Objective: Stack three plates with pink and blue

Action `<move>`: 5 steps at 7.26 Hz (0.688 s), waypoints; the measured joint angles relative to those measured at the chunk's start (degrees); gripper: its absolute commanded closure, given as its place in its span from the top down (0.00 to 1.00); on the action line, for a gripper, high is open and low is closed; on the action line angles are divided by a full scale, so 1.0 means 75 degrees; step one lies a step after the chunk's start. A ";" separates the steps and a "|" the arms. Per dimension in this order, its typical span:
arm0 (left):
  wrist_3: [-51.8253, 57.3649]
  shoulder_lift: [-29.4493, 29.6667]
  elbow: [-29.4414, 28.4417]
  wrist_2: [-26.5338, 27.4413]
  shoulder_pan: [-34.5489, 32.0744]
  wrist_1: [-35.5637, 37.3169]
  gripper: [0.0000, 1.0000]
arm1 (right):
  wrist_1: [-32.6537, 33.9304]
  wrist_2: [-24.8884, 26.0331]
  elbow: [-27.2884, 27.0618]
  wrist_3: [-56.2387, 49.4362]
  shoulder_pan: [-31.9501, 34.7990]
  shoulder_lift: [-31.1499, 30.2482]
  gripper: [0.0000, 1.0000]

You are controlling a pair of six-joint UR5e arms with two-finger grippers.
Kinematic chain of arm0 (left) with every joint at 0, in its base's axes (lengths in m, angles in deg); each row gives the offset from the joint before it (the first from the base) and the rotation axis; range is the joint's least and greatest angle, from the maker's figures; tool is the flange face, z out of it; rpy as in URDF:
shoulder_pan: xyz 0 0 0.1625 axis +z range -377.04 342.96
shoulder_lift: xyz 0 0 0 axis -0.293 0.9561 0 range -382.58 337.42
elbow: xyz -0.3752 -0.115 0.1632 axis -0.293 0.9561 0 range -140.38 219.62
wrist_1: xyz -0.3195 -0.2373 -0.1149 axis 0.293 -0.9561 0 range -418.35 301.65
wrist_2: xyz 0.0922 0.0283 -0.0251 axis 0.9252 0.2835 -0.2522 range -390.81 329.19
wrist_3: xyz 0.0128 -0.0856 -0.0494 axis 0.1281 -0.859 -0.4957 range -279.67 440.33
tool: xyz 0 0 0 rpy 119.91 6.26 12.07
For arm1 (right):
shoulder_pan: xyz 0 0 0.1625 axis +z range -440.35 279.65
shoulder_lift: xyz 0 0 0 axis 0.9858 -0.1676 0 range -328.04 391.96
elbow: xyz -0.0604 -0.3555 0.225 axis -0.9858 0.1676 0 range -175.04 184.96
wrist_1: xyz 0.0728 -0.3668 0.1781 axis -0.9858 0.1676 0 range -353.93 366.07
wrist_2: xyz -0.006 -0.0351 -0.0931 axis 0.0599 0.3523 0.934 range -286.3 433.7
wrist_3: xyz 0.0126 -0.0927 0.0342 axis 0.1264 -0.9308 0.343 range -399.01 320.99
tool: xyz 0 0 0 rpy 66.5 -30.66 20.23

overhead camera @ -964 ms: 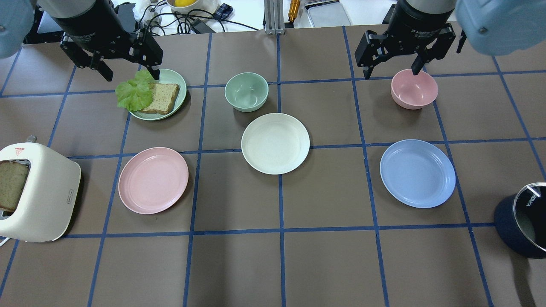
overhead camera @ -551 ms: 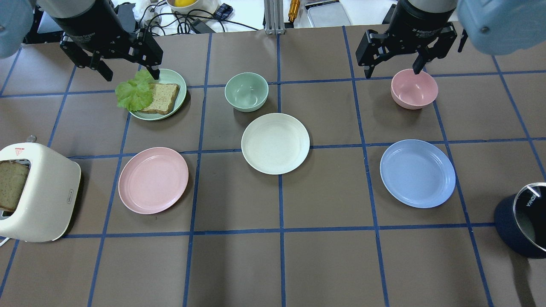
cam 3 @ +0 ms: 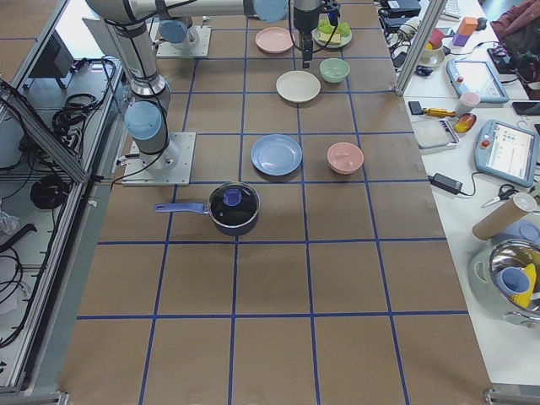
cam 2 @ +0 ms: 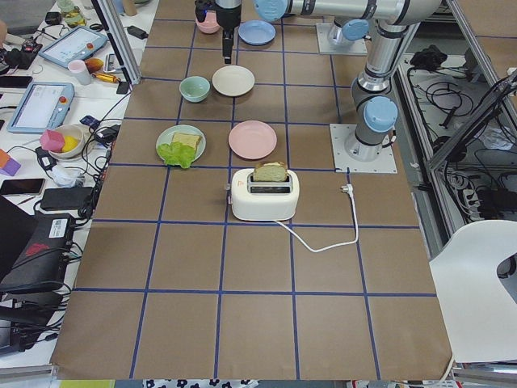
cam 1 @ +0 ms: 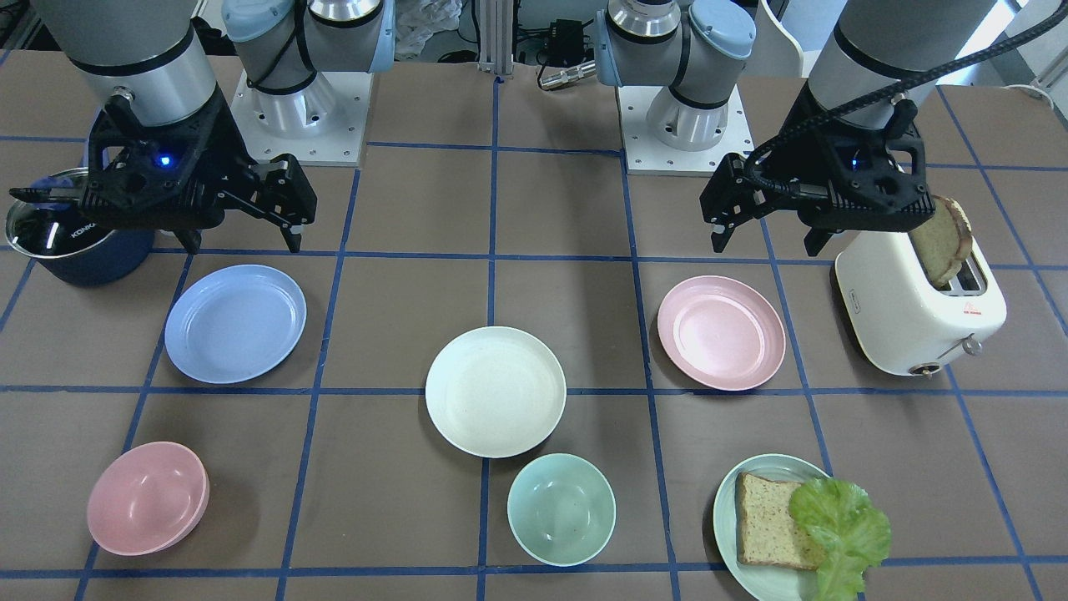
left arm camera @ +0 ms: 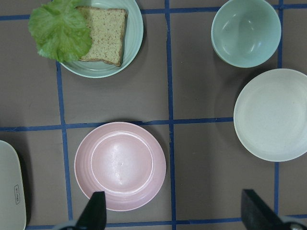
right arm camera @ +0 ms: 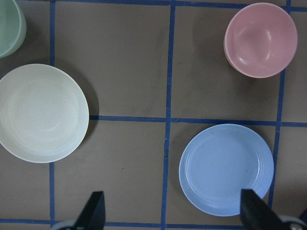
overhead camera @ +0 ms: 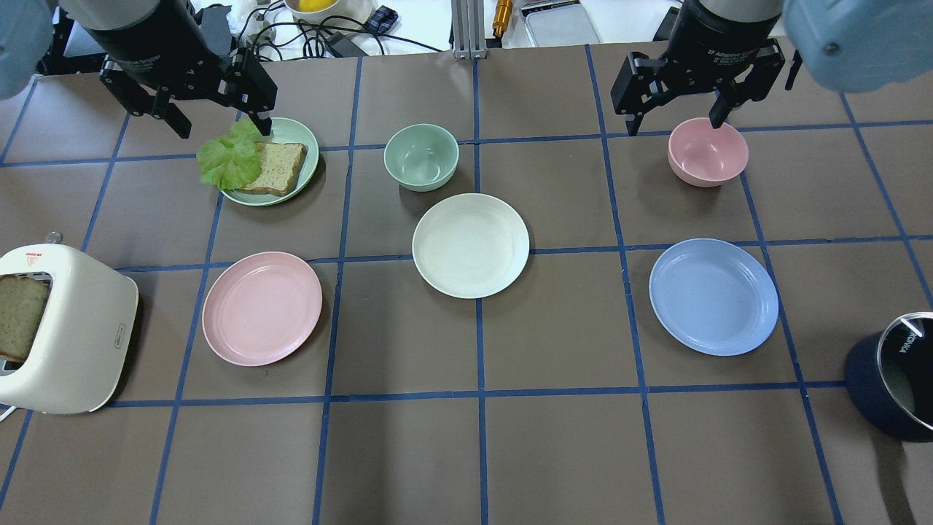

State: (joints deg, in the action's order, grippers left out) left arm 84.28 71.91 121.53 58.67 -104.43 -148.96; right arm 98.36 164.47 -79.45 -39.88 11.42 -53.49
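Pink plate: matte, shallow, flat on the table, lower left; toaster just left of it.
Cream plate: centre, mint bowl just above.
Blue plate: right, well apart from the others; pot at the right edge.
Left gripper: upper left, high above the table near the pink plate, jaws spread, empty.
Right gripper: upper right, high above the table near the blue plate, jaws spread, empty.

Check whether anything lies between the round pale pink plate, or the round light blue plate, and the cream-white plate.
Nothing visible does: only bare table separates the pale pink plate and light blue plate from the cream-white plate. The mint-green bowl sits off both paths.
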 measured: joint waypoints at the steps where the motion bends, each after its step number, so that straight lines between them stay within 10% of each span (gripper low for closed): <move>1: 0.0000 0.0000 0.0000 -0.0001 0.0001 0.0000 1.00 | -0.0022 0.0047 -0.0014 0.0003 -0.0001 -0.0011 1.00; 5: 0.0025 -0.0013 0.0002 0.0010 0.0024 -0.0010 1.00 | -0.0058 0.0131 -0.0047 -0.0008 -0.0025 -0.0020 1.00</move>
State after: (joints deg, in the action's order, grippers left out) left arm 84.47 71.82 121.55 58.74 -104.25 -149.04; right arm 97.93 165.45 -79.80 -39.94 11.24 -53.64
